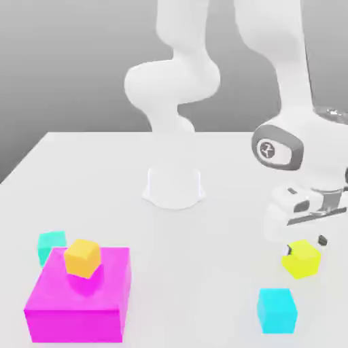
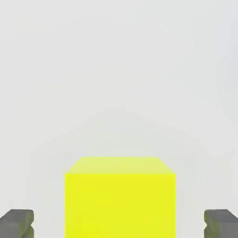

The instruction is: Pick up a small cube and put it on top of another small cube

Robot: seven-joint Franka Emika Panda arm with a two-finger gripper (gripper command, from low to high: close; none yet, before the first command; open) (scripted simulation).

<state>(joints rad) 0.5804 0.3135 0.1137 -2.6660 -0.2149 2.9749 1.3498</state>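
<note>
The turquoise cube [image 1: 51, 247] sits behind the magenta block on the surface [image 1: 183, 272]. Rightward, the open hand [image 1: 305, 245] straddles the yellow cube [image 1: 302, 259], probably light, stiff and sturdy; pinch its opposite flat sides, low and centred.

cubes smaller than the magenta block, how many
4: yellow below the gripper, sky-cyan nearer the camera, orange on the block, turquoise partly hidden behind it.

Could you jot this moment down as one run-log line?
gripper: open, fingers apart | yellow cube: between them, ungripped | turquoise cube: nothing on top
</note>
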